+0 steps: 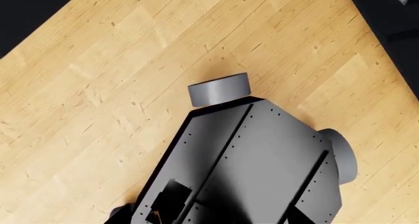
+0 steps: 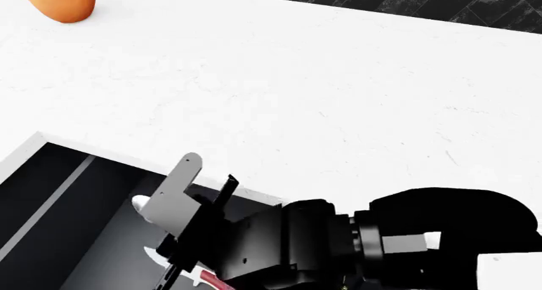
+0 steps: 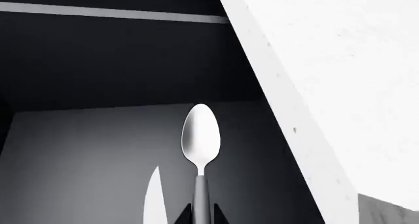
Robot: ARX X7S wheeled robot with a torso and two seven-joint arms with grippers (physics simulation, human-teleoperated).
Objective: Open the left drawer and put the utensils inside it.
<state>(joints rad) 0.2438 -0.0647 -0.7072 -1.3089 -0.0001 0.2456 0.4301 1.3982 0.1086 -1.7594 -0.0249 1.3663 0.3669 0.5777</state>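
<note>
The left drawer (image 2: 59, 233) stands pulled open under the white counter, and its dark grey inside (image 3: 78, 160) shows. My right gripper (image 3: 201, 216) hangs over it, shut on the dark grey handle of the spoon (image 3: 200, 133), whose silver bowl points into the drawer. The knife lies on the drawer floor beside it, with its pale blade (image 3: 155, 199) in the right wrist view and its blade (image 2: 155, 255) and red-pink handle (image 2: 212, 280) in the head view. There my right gripper (image 2: 178, 214) covers most of the spoon, leaving only the bowl (image 2: 138, 205) showing. My left gripper's open fingertips show at the bottom edge of the left wrist view.
The white countertop (image 2: 339, 93) runs along the open drawer's far side, and its thick edge (image 3: 288, 131) passes close by the spoon. An orange object (image 2: 59, 1) sits at the counter's back left. The left wrist view shows wooden floor (image 1: 98, 87) and my own grey base (image 1: 262, 150).
</note>
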